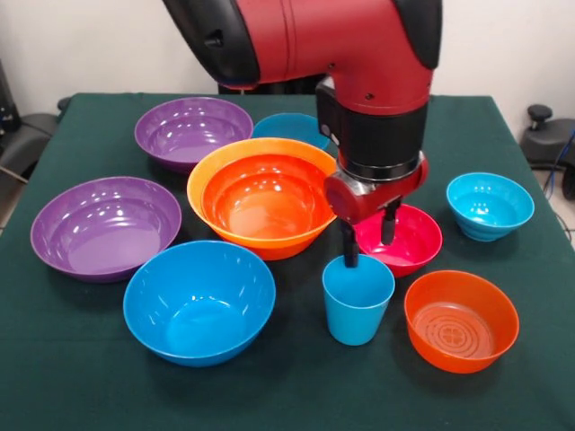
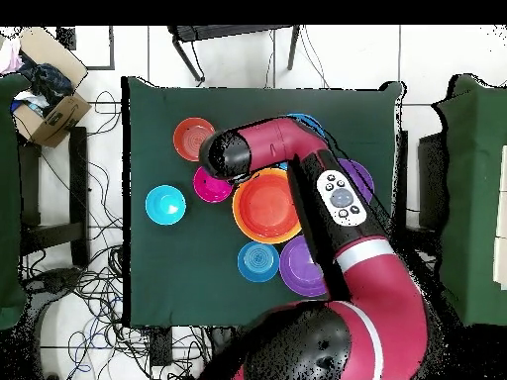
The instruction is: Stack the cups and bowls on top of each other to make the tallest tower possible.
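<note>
The gripper [image 1: 368,238] hangs over the light blue cup [image 1: 358,299], which stands upright on the green table [image 1: 81,377], near the front edge and right of its middle. One dark finger [image 1: 349,244] goes down to the cup's back rim and seems to touch it; the other finger is behind, in front of the magenta bowl [image 1: 404,239]. The two fingers are spread apart, nothing is pinched between them. The front finger is just inside the cup wall.

The tower is only 2 bowls: a red-orange bowl [image 1: 260,202] nested in the big orange bowl [image 1: 208,175], approx. in the table's centre. The magenta bowl is just right of it, behind the cup.

A red-orange bowl with rings in its bottom [image 1: 461,320] sits near the front-right corner, beside the cup but apart. A small cyan bowl [image 1: 490,206] is near the right edge, well apart from the others. A big blue bowl [image 1: 199,301] is near the front edge, left of the cup. One purple bowl [image 1: 105,226] is near the left edge, the other purple bowl [image 1: 192,131] is toward the back-left. A blue bowl [image 1: 289,128] is at the back, partly hidden by the arm [image 1: 359,45].

In the overhead view the arm [image 2: 297,148] covers the cup and gripper.
</note>
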